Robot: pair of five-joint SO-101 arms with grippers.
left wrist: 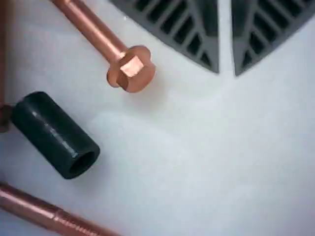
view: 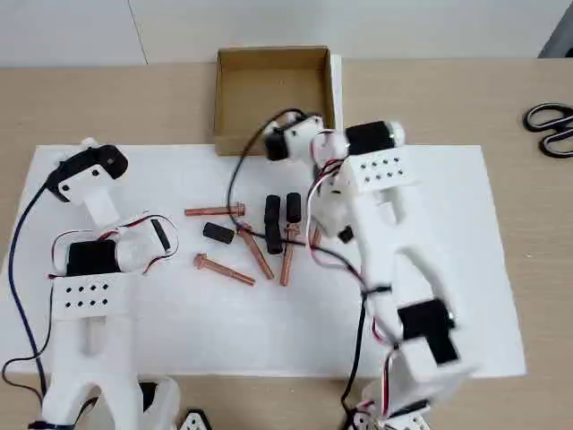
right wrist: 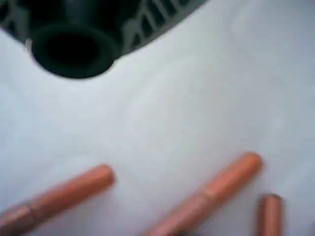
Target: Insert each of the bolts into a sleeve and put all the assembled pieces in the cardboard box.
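Note:
Several copper bolts lie on the white sheet, among them one (view: 215,211) at the back and one (view: 224,269) nearer the front. Loose black sleeves (view: 218,234) (view: 272,210) lie among them. My left gripper (view: 159,235) sits left of the pile. In its wrist view the jaws (left wrist: 225,49) stand almost together over bare sheet, holding nothing, beside a hex-headed bolt (left wrist: 130,69) and a sleeve (left wrist: 54,135). My right gripper (view: 333,228) is at the pile's right side, shut on a black sleeve (right wrist: 74,49) with its bore facing the camera. Below it lie bolt ends (right wrist: 64,191) (right wrist: 211,196).
The open cardboard box (view: 219,98) stands at the back edge of the white sheet (view: 448,296), behind the pile. Scissors (view: 551,125) lie on the wooden table at the far right. Black cables run across the middle of the sheet.

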